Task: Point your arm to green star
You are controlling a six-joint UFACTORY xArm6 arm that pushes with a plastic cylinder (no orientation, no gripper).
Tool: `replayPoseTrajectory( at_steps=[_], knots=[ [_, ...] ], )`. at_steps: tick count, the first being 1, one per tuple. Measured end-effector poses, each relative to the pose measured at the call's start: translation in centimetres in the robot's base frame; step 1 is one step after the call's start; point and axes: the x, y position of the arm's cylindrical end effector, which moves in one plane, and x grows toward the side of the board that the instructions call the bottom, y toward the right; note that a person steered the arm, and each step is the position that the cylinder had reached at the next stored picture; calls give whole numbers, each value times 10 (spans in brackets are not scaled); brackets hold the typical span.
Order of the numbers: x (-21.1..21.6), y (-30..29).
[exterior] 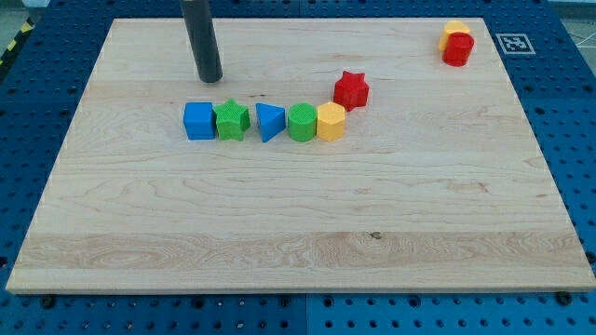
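Camera view: my tip (210,78) rests on the bench (279,233), just above the green star (231,120), near but apart. The star sits in a row btwn blue cube (198,121) & blue triangle (269,122). Approach step, nearly done, I judge; next: short slide toward view's bottom-right. No jaws on this rod. Only marking: fiducial tag (514,43), top right; no readable text.

The desk (279,233) is pale wood with fine grain. On it sit a blue cube (198,121), green star (231,120), blue triangle (269,122), green cylinder (302,122), yellow hexagon (331,122), red star (351,90), and a red cylinder (457,50) beside a yellow block (454,30). My tip (209,78) is dark grey.
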Motion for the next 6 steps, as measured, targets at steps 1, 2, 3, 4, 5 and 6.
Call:
replayPoseTrajectory(
  at_steps=[1,2,3,4,5,6],
  knots=[
    [0,0],
    [2,0],
    [13,10],
    [24,22],
    [28,27],
    [27,37]
  ],
)
